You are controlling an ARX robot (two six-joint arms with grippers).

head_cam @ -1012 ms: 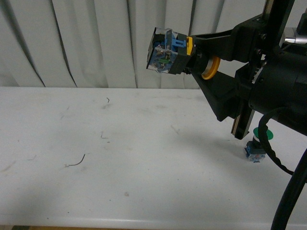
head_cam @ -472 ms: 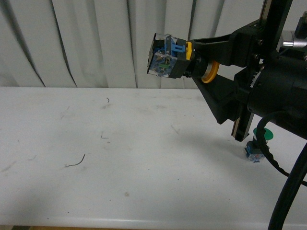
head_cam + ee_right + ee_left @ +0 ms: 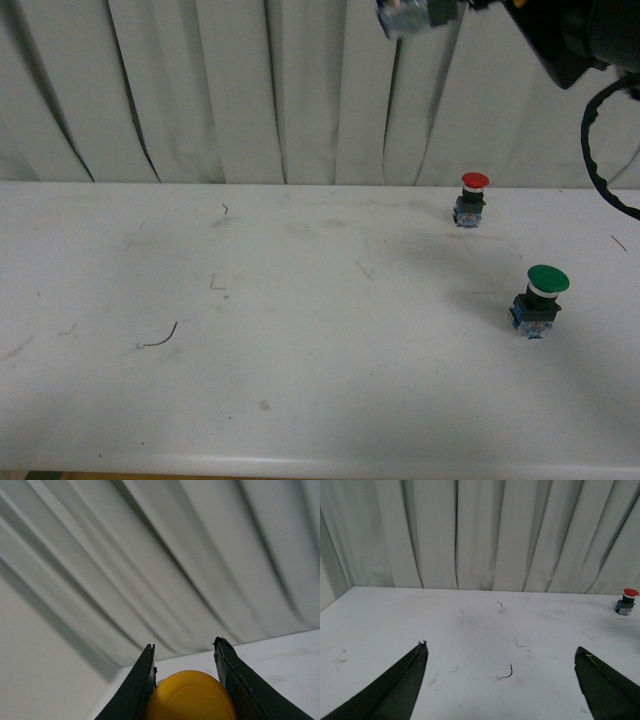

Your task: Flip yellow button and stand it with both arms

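Observation:
The yellow button (image 3: 191, 696) fills the gap between my right gripper's (image 3: 184, 649) two black fingers, its round orange-yellow cap facing the wrist camera. That gripper is shut on it. In the front view only the button's clear contact block (image 3: 405, 15) shows, high at the top edge in front of the curtain, with the black right arm (image 3: 590, 35) in the top right corner. My left gripper (image 3: 500, 652) is open over the white table (image 3: 470, 630), with nothing between its fingertips.
A red-capped button (image 3: 472, 198) stands at the back right of the table, also in the left wrist view (image 3: 625, 601). A larger green-capped button (image 3: 540, 298) stands nearer on the right. A pleated grey curtain (image 3: 200, 90) hangs behind. A small dark wire scrap (image 3: 160, 337) lies left.
My right arm has risen sharply with the yellow button, from mid-height to the top edge of the front view. The red and green buttons behind it now show in full.

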